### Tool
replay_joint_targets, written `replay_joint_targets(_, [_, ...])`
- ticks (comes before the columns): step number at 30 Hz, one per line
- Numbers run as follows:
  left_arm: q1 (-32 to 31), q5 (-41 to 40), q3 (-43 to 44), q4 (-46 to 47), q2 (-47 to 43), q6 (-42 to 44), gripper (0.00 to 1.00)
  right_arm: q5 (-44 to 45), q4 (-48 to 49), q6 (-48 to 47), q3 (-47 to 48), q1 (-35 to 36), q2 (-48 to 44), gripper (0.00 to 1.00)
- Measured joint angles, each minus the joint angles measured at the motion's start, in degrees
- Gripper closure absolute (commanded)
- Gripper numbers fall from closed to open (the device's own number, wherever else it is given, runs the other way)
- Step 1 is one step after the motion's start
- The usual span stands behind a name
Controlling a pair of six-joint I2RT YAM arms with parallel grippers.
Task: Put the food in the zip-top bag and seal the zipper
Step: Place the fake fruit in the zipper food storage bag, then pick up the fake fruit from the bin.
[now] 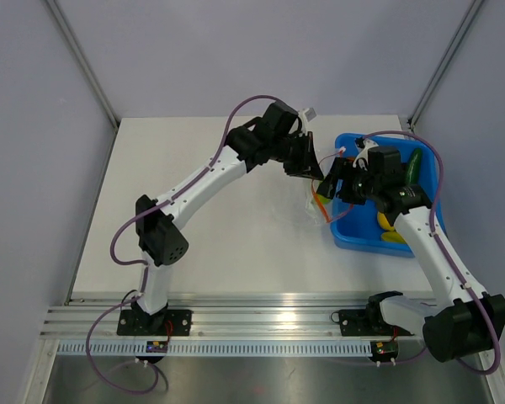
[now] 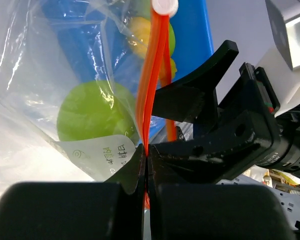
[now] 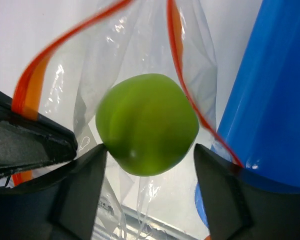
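Note:
The clear zip-top bag (image 1: 316, 204) hangs beside the blue tray (image 1: 353, 234). My left gripper (image 2: 147, 152) is shut on the bag's red-orange zipper (image 2: 152, 75) and holds the mouth up; a white slider (image 2: 164, 5) sits at the strip's far end. In the right wrist view the zipper (image 3: 40, 60) loops open around a blurred green round fruit (image 3: 147, 125). The fruit sits just beyond my open right gripper (image 3: 149, 147), centred across the gap and reaching both fingertips. The fruit shows through the bag's plastic in the left wrist view (image 2: 90, 115).
The blue tray holds a dark green vegetable (image 1: 414, 166) and a yellow piece of food (image 1: 389, 225). The tray wall (image 3: 270, 100) stands close to the right of my right gripper. Both grippers (image 1: 307, 164) (image 1: 337, 181) crowd together at the tray's left edge.

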Motion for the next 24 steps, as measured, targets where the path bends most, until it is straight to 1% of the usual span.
replay_joint_targets(1, [0.0, 0.1, -0.1, 0.2, 0.0, 0.0, 1.0, -0.2, -0.1, -0.2, 0.0, 0.1, 0.0, 0.1])
replay_joint_targets(3, [0.0, 0.3, -0.5, 0.4, 0.0, -0.1, 1.0, -0.3, -0.5, -0.3, 0.1, 0.1, 0.0, 0.09])
replay_joint_targets(12, [1.5, -1.4, -5.3, -0.7, 0.0, 1.3, 1.0, 2.1, -2.3, -0.5, 2.8, 0.2, -3.4, 0.15])
replay_joint_targets(15, [2.4, -2.2, -6.7, -0.7, 0.0, 1.8, 1.0, 7.2, -2.7, -0.4, 3.0, 0.3, -5.6, 0.15])
replay_joint_targets(17, [2.7, -3.0, -7.4, -0.8, 0.0, 2.1, 1.0, 14.1, -4.4, 0.0, 3.7, -0.1, -6.4, 0.14])
replay_joint_targets(19, [3.1, -3.8, -8.4, -0.7, -0.2, 2.6, 1.0, 19.0, -6.3, 0.5, 4.4, -3.8, -6.1, 0.11])
replay_joint_targets(22, [3.3, -4.7, -9.4, -0.8, -0.3, 3.1, 1.0, 24.7, -7.3, 1.5, 4.0, -13.1, -3.7, 0.09])
replay_joint_targets(24, [3.3, -5.0, -9.9, -0.7, -0.7, 3.5, 1.0, 27.6, -7.2, 2.0, 2.1, -17.8, -1.5, 0.09])
